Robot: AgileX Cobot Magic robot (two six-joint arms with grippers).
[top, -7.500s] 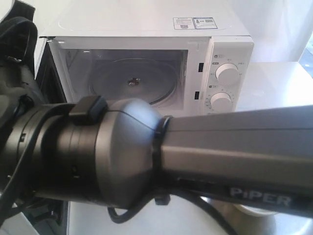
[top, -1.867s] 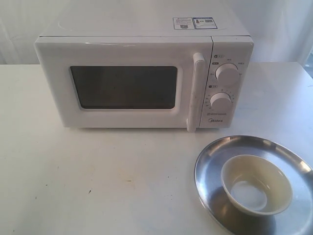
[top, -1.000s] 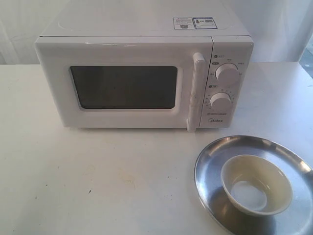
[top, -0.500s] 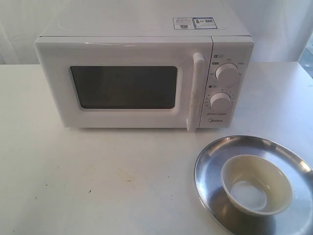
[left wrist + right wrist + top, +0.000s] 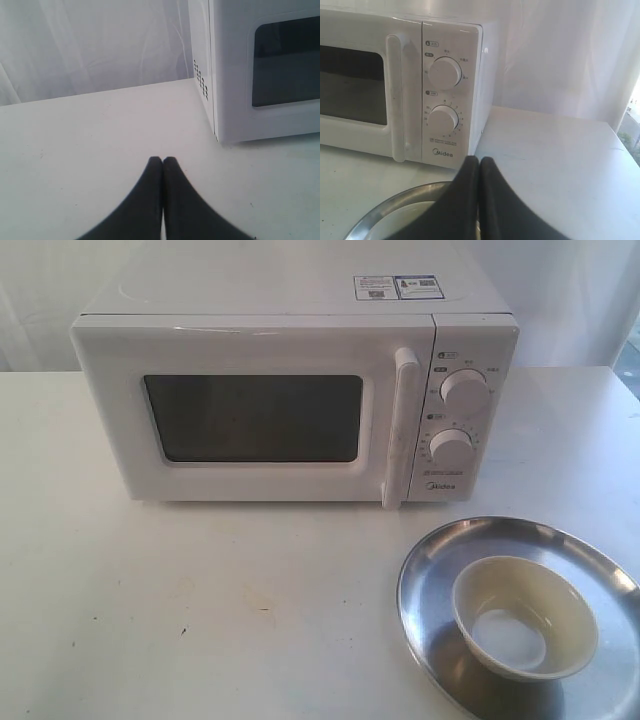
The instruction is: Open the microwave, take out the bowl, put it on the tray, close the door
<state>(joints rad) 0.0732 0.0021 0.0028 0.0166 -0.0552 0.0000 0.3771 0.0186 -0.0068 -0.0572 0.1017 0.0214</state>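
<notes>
while neither arm shows in the exterior view, the white boxy countertop microwave [image 5: 290, 300] stands on the pale white table [image 5: 200, 610] with its white door [image 5: 120, 420] shut flush against the body. the door's dark rectangular window [image 5: 255, 418] reveals nothing inside. a tall white vertical bar handle [image 5: 397, 430] runs down the door's edge next to the control panel, where two white round knobs [image 5: 465, 390] sit one above the other over the "midea" logo. two small printed stickers [image 5: 397, 287] lie on the microwave's top.

in front of the microwave, toward its knob side and apart from it, lies the large round shiny steel tray [image 5: 430, 570] with a raised rim. the small round cream-white bowl [image 5: 525, 615], pale yellowish inside, rests upright in the tray.

the left gripper [image 5: 162, 160] hangs high over bare table off the microwave's corner on the side away from the knobs, its two dark fingers pressed together with nothing between them. the right gripper [image 5: 479, 159] hovers in front of the microwave's knob side, the tray's rim showing beside its fingers, which are likewise pressed tip to tip and empty.
</notes>
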